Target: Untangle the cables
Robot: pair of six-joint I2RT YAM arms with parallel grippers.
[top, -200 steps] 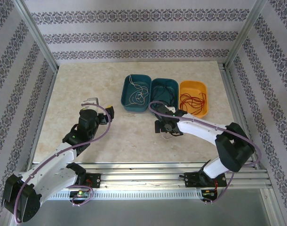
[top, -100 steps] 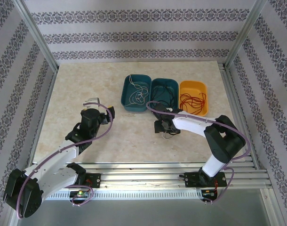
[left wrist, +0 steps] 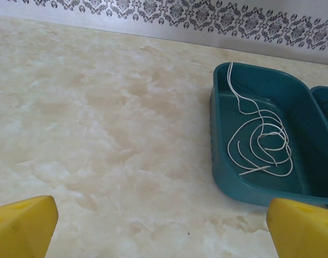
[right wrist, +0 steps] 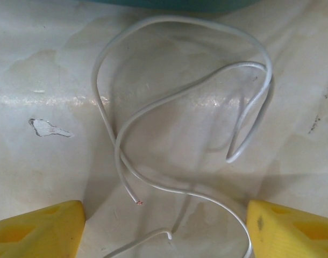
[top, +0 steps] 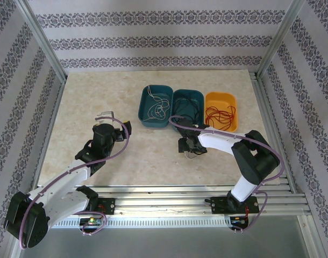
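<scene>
Marbled bench (top: 153, 161) carries everything, with patterned walls around it. The left arm (top: 62, 185) reaches forward over the bare left side. The right arm (top: 244, 156) bends inward toward the middle, its wrist just in front of the bins.

Three bins stand in a row at the far middle: the left teal bin (top: 153, 124) (left wrist: 218, 140), the middle teal bin (top: 188, 91) close against it, and the orange bin (top: 220, 98) on the right.

The left gripper (top: 105, 114) (left wrist: 164, 226) hangs over bare bench, nearer than the left teal bin and off to its left. Its yellow fingertips are spread wide with nothing between them. The right gripper (top: 192, 153) (right wrist: 164, 226) points down just in front of the middle teal bin, also spread wide and holding nothing.

A loose white cable (right wrist: 175, 95) lies on the bench below the right gripper, between its fingertips, curled in a few open bends. A coiled white cable (top: 156, 107) (left wrist: 261, 141) rests in the left teal bin, one end running up toward the far wall. A black cable (top: 186, 110) sits in the middle teal bin, and a red cable (top: 220, 115) in the orange bin.
</scene>
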